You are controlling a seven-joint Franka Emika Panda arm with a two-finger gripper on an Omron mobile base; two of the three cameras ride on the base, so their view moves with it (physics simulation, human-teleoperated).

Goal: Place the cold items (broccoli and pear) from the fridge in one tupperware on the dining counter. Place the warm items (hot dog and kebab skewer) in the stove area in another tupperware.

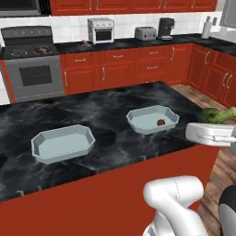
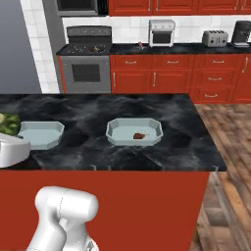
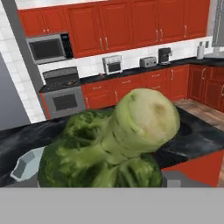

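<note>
Red-cabinet kitchen w/ stove at rear; dark marble tabletop point(image 1: 106, 115) across mid-frame carrying two pale tupperwares. Left base view: empty tupperware point(image 1: 62, 143) at centre-left; second tupperware point(image 1: 152, 119) at centre-right w/ small dark-red item point(image 1: 161, 122) inside, too small to name.

Broccoli point(image 3: 118, 144) held in end effector point(image 1: 226, 124), jaws set wide about it; stalk end facing hand camera, florets spreading toward lower left of hand view. Fingertips themselves hidden behind broccoli there.

Key relation: in left base view, broccoli point(image 1: 219, 115) at right edge, off tabletop's near right corner; both tupperwares lying to frame-left of it, occupied one nearer, empty one well apart beyond. Long axis of broccoli roughly level, along end effector's reach.

View differences: right base view puts broccoli point(image 2: 9, 123) at left edge, just beside empty tupperware point(image 2: 39, 133), making that one look nearer. Hand view gives stalk detail and only a corner of one tupperware point(image 3: 26, 165) at lower left. Judged step: carry over a tupperware, then release.
</note>
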